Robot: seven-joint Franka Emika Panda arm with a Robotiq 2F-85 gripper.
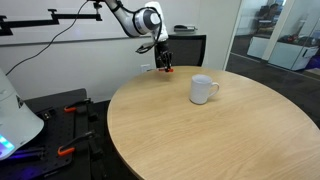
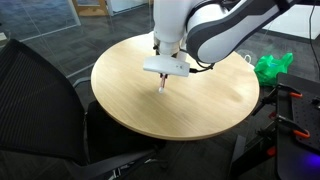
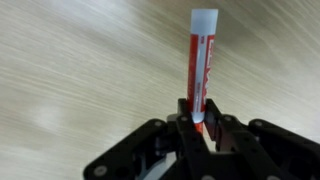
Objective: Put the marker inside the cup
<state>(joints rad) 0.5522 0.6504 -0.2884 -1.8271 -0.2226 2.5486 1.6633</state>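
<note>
My gripper (image 3: 200,125) is shut on the red marker (image 3: 201,65), which sticks out from between the fingers with its paler end pointing away. In an exterior view the gripper (image 1: 164,66) holds the marker (image 1: 168,69) low over the far edge of the round wooden table (image 1: 210,135). The white cup (image 1: 203,89) stands upright on the table, to the right of the gripper and apart from it, handle to its right. In the other exterior view the gripper (image 2: 163,80) holds the marker (image 2: 163,86) above the tabletop (image 2: 130,95); the cup is hidden behind the arm.
A black chair (image 2: 40,110) stands close to the table edge. A green bag (image 2: 272,67) lies beyond the table. A tool cart with red clamps (image 1: 60,130) is beside the table.
</note>
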